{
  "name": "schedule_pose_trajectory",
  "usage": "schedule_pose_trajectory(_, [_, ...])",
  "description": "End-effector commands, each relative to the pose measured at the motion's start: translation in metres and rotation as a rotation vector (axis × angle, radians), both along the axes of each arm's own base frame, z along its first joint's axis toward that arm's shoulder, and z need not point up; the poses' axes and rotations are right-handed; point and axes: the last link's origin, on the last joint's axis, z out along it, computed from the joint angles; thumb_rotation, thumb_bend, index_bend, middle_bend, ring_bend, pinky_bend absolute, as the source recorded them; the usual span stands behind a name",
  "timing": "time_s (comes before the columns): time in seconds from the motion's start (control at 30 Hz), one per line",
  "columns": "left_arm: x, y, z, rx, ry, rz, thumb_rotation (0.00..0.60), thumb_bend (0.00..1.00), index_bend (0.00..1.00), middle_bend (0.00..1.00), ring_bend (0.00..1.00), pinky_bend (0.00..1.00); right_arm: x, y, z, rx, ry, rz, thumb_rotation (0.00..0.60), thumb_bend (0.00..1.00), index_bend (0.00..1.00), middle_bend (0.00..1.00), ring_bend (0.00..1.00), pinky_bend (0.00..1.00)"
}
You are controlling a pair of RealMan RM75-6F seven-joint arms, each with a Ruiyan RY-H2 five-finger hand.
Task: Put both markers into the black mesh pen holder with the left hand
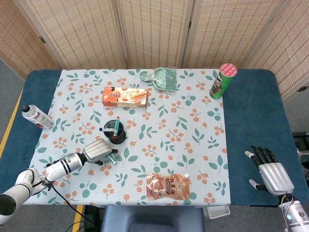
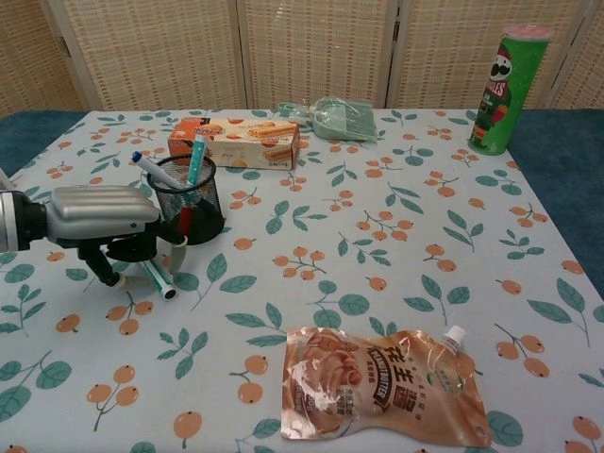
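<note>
left robot hand (image 2: 99, 215) sits low over the marker (image 2: 159, 279) lying on the tabletop (image 2: 396, 236), fingers (image 2: 176, 256) curled down around it, tips at or near the barrel; can't tell if it's actually gripped. marker lies flat just in front of the black mesh pen holder (image 2: 189, 203), white cap end poking out past the hand. holder stands upright with a few pens already in it, just beside the hand. right robot hand (image 1: 271, 170) hovers over the blue strip on the right, fingers spread, holding nothing. biscuit box (image 2: 236, 142) behind the holder, snack pouch (image 2: 382, 385) at the near edge, chip can (image 2: 503, 90) in the far corner.
</note>
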Motion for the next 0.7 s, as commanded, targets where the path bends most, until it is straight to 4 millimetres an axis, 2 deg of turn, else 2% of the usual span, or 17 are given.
schedule_pose_trajectory(0.03, [-0.002, -0.001, -0.001, -0.002, 0.004, 0.004, 0.6, 0.4, 0.47, 0.94, 0.85, 0.9, 0.0, 0.0, 0.0, 0.002, -0.003, 0.002, 0.6, 0.21, 0.12, 0.0, 0.0, 0.02])
schedule_pose_trajectory(0.33, [-0.007, -0.002, -0.007, -0.004, -0.001, 0.016, 0.6, 0.4, 0.48, 0.94, 0.85, 0.9, 0.001, 0.001, 0.001, 0.0, -0.005, 0.006, 0.6, 0.21, 0.12, 0.0, 0.0, 0.02])
schedule_pose_trajectory(0.7, [-0.008, -0.004, -0.01, -0.001, -0.041, 0.034, 0.6, 0.4, 0.63, 0.96, 0.85, 0.9, 0.001, 0.0, 0.002, -0.006, -0.005, 0.008, 0.6, 0.21, 0.12, 0.0, 0.0, 0.02])
